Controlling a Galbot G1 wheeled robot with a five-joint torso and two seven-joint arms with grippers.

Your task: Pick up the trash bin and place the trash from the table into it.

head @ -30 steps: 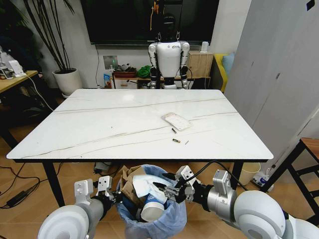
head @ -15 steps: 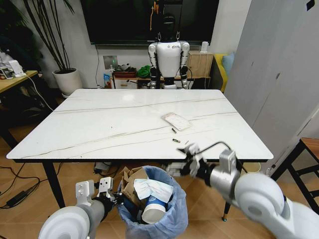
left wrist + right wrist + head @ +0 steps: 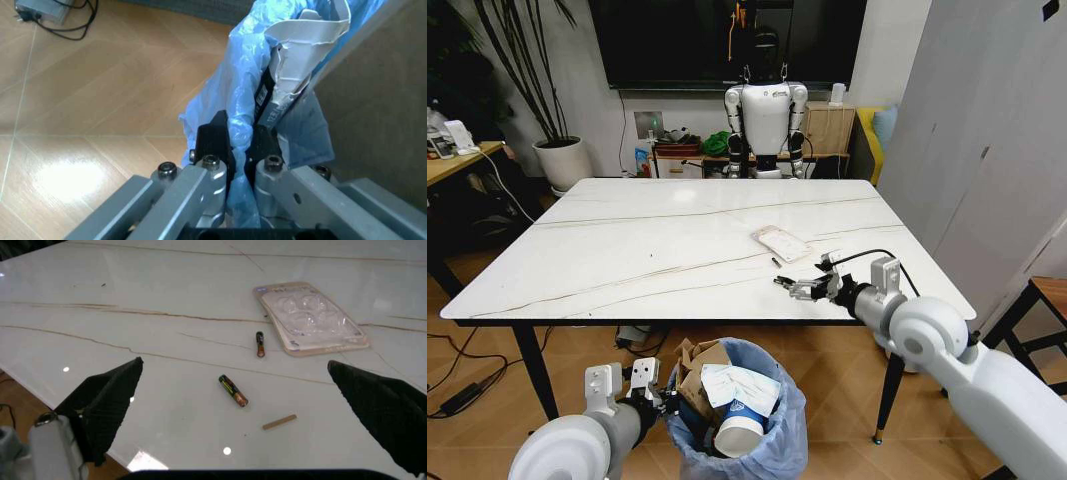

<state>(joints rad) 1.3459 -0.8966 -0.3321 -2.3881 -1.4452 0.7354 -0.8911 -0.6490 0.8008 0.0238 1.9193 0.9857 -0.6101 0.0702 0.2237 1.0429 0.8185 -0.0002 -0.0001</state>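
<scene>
The trash bin (image 3: 772,445), lined with a light-blue bag (image 3: 233,85), hangs below the table's front edge. It holds a blue paper cup (image 3: 739,432), torn cardboard (image 3: 697,362) and white packets (image 3: 737,383). My left gripper (image 3: 653,388) is shut on the bin's bagged rim, its fingers (image 3: 215,145) pinching the plastic. My right gripper (image 3: 799,289) hovers open just above the table (image 3: 627,250) near its front edge, fingers (image 3: 107,400) spread wide. Under it lie a battery (image 3: 233,390), a smaller battery (image 3: 259,344), a small stick (image 3: 279,422) and a clear blister pack (image 3: 308,317).
A white humanoid robot (image 3: 765,115) stands behind the table under a dark screen. A potted plant (image 3: 562,160) and a wooden desk (image 3: 452,160) are at the left. A stool (image 3: 1042,300) and a grey cabinet (image 3: 987,120) are at the right.
My right gripper let a white packet go into the bin, then rose and moved forward over the table's front edge. The left gripper keeps hold of the bin.
</scene>
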